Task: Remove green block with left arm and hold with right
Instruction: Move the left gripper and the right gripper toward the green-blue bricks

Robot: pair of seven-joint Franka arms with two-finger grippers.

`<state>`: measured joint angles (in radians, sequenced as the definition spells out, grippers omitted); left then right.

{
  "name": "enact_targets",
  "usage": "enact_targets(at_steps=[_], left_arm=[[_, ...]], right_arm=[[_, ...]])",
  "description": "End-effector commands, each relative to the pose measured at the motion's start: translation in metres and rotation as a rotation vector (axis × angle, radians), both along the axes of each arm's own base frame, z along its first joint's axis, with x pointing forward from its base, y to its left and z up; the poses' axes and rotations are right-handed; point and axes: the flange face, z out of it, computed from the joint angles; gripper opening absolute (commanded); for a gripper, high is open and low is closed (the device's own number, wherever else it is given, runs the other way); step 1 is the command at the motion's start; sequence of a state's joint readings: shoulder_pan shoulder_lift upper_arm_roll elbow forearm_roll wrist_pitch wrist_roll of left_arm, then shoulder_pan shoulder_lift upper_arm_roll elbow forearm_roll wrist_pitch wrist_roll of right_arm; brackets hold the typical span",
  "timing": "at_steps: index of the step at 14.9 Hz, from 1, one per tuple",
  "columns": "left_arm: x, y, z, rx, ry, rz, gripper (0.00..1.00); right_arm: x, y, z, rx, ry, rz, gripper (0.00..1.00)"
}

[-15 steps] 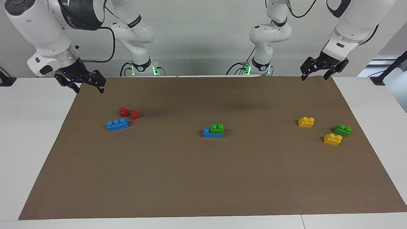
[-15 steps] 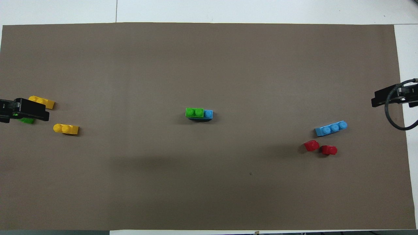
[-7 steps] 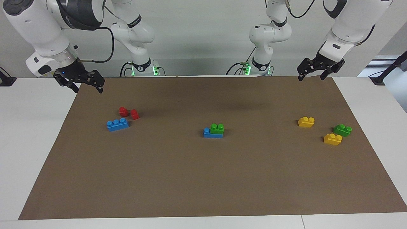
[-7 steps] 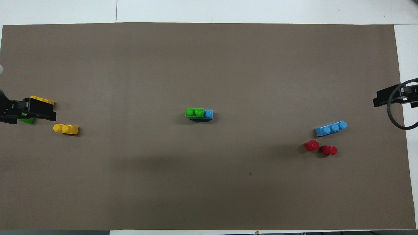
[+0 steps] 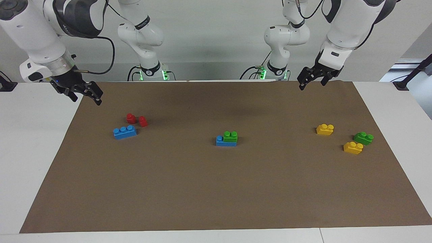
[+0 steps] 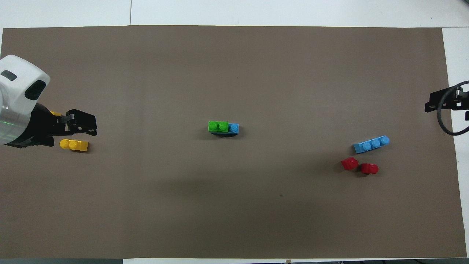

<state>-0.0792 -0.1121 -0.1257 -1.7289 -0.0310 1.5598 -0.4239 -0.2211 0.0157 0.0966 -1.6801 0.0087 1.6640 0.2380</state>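
Bare brown paper mat lies between the raised, open left gripper and the stacked small green two-stud plastic brick; nothing stands between

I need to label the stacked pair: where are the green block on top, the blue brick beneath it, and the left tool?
green block (image 5: 231,136), facing view, its front face.
blue brick (image 5: 225,143), facing view, its side wall.
left tool (image 5: 312,81), facing view, midway between fingertips.
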Motion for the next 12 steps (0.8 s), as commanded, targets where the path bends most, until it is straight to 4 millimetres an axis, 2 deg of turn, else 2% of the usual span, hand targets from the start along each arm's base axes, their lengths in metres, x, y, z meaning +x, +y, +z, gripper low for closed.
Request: enact_targets(at_steps=[1, 4, 6, 8, 10, 12], left_arm=[[-0.023, -0.026, -0.006, -0.025, -0.025, 0.162, 1.0], [-0.035, -0.059, -0.019, -0.04, -0.073, 0.356, 1.0], [-0.042, -0.083, -0.027, -0.055, -0.091, 0.484, 1.0], [-0.045, -0.106, -0.035, -0.085, -0.113, 0.66, 1.0], [-0.048, -0.124, -0.047, -0.117, -0.127, 0.799, 1.0], [-0.054, -0.145, -0.06, -0.133, -0.124, 0.874, 1.0]], right_arm=[[0.008, 0.027, -0.02, 0.033, 0.002, -0.302, 1.0], [0.021, 0.061, -0.04, 0.067, 0.037, -0.59, 1.0], [0.028, 0.076, -0.052, 0.12, 0.083, -0.784, 1.0], [0.03, 0.087, -0.066, 0.185, 0.116, -0.891, 1.0], [0.029, 0.108, -0.082, 0.232, 0.141, -0.983, 1.0], [0.026, 0.137, -0.1, 0.258, 0.166, -1.053, 1.0]])
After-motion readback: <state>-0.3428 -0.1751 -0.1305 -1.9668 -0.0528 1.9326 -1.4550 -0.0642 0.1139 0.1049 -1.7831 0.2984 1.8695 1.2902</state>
